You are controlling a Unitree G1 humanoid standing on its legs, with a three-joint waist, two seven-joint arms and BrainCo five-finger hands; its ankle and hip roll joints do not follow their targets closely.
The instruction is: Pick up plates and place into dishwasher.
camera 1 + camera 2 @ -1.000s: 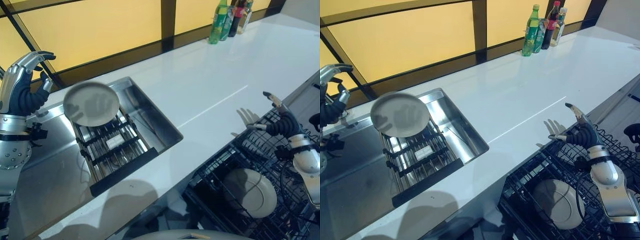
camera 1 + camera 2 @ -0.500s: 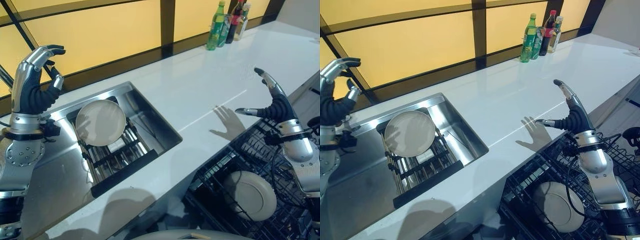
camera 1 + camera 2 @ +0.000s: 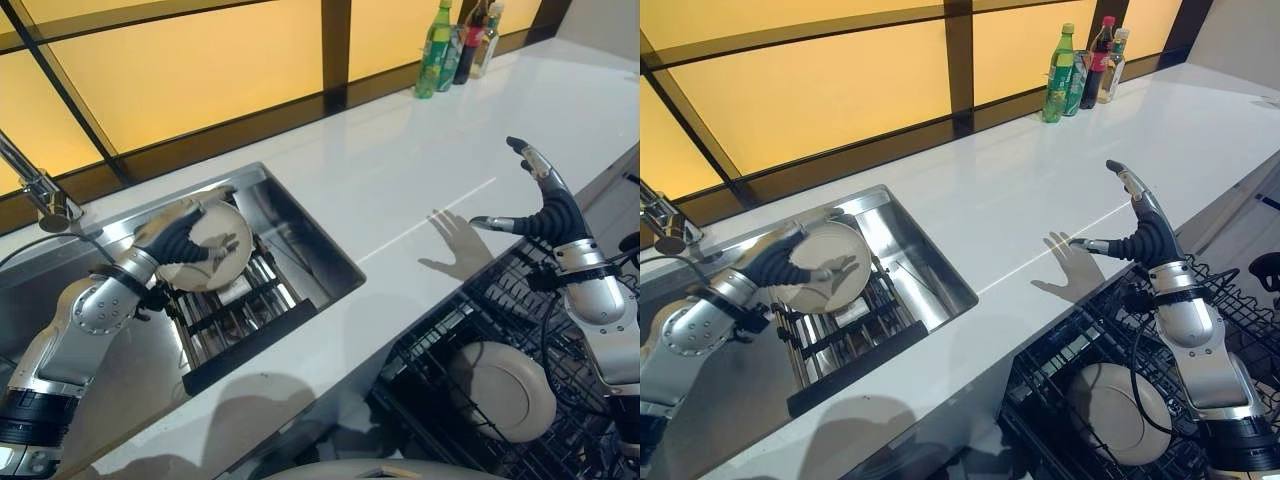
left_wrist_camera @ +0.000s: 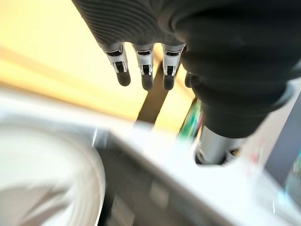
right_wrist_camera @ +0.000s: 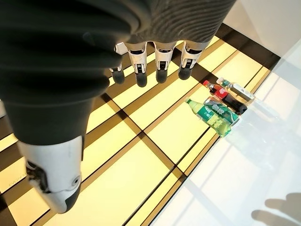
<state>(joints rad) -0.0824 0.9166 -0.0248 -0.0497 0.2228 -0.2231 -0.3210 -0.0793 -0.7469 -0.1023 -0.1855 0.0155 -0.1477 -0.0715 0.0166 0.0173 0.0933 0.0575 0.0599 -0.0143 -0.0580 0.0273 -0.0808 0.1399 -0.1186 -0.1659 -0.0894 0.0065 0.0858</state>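
Left eye view: the left hand (image 3: 185,238) reaches into the sink (image 3: 300,235) at 9 o'clock, fingers spread straight across the face of a plate (image 3: 215,245). The hand covers the plate's left part, so actual touch is hard to make out. The plate is pale, round and plain, propped tilted on the dark rack (image 3: 235,300) in the sink. A faucet (image 3: 40,190) stands at 10 o'clock.

Right eye view: the right hand (image 3: 1140,230) hangs open at 3 o'clock above the white worktop (image 3: 1040,170), fingers straight, holding nothing. At 5 o'clock a second plate (image 3: 1120,412) lies in the black dishwasher basket (image 3: 1060,360), crossed by the arm's cable. Bottles (image 3: 1080,65) stand at 1 o'clock.

Left wrist view: straight fingers (image 4: 143,66), with the plate's blurred rim beyond.

Right wrist view: extended fingers (image 5: 160,61), bottles beyond.
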